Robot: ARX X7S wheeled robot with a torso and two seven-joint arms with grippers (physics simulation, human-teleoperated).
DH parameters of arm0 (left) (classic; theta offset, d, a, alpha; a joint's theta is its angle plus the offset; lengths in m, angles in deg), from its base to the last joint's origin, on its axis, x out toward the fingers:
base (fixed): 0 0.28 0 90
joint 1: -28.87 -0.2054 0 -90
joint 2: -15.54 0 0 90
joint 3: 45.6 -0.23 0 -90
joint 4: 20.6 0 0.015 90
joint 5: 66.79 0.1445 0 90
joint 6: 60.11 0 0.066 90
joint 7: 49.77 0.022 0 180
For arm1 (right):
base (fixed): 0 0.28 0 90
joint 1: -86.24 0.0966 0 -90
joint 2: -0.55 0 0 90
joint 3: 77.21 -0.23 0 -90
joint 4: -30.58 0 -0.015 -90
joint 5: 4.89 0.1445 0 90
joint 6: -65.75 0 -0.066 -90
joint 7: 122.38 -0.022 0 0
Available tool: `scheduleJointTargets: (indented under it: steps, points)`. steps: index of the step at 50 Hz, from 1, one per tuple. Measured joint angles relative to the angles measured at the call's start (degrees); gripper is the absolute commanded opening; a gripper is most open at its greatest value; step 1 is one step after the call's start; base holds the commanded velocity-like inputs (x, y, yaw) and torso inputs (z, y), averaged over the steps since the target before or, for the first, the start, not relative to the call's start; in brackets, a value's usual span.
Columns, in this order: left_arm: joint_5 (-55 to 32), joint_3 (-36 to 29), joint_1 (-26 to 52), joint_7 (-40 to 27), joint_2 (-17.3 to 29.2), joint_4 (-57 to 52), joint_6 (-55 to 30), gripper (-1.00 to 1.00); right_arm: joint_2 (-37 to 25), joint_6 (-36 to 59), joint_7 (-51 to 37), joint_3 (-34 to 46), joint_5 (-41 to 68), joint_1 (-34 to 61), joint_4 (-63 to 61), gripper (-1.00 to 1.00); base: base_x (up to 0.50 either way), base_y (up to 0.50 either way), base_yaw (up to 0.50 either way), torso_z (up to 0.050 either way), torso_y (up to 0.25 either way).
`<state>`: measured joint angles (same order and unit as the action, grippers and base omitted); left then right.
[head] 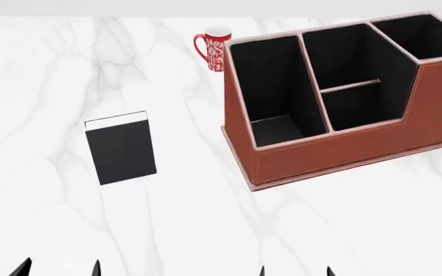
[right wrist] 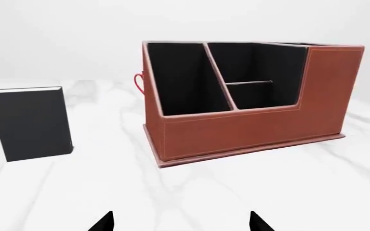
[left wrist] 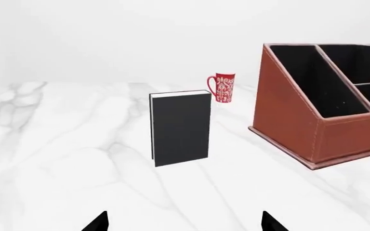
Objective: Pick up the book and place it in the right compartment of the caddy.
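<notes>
The black book [head: 120,149] stands upright on the white marble table, left of the caddy; it also shows in the left wrist view [left wrist: 180,128] and the right wrist view [right wrist: 30,123]. The reddish-brown caddy [head: 344,152] stands at the right, its black interior split by dividers; it also shows in the left wrist view [left wrist: 300,130] and the right wrist view [right wrist: 236,132]. My left gripper [head: 58,269] is open and empty at the near edge, well short of the book. My right gripper [head: 294,271] is open and empty, in front of the caddy.
A red patterned mug [head: 213,50] stands behind the caddy's left end, also in the left wrist view [left wrist: 223,87]. The marble table [head: 44,75] extends left and toward me.
</notes>
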<state>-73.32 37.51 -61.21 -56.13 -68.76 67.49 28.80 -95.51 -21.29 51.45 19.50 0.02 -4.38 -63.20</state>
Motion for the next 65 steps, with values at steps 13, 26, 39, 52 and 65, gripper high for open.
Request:
scheduleJointTargets:
  steps: [13,26,39,52,65]
  points:
    - [1.47,2.12,-0.46,1.95,-1.86,-0.82,-0.69,1.00,2.03,-0.07,1.95,-1.81,-2.41,-0.43,-0.36,1.00,0.00,0.00,0.00,0.000,0.000]
    - [1.63,2.75,-0.91,1.79,-1.96,-1.96,-1.44,1.00,2.45,0.47,1.49,-1.46,-3.78,-0.44,-1.28,1.00,0.00,0.00,0.00,0.000,0.000]
    - [0.95,9.26,-5.70,-3.90,0.63,-12.05,-6.09,1.00,1.84,16.31,-0.72,-2.48,-2.09,10.23,-6.63,1.00,0.00,0.00,0.00,0.000,0.000]
    - [-3.65,24.38,-16.13,-10.23,2.57,-25.56,-9.46,1.00,0.91,30.99,-3.70,-4.07,-0.91,30.80,-2.40,1.00,0.00,0.00,0.00,0.000,0.000]
    - [-6.55,31.66,-20.94,-13.26,3.72,-32.74,-11.67,1.00,0.09,40.55,-5.52,-2.95,-0.88,42.90,-1.47,1.00,0.00,0.00,0.00,0.000,0.000]
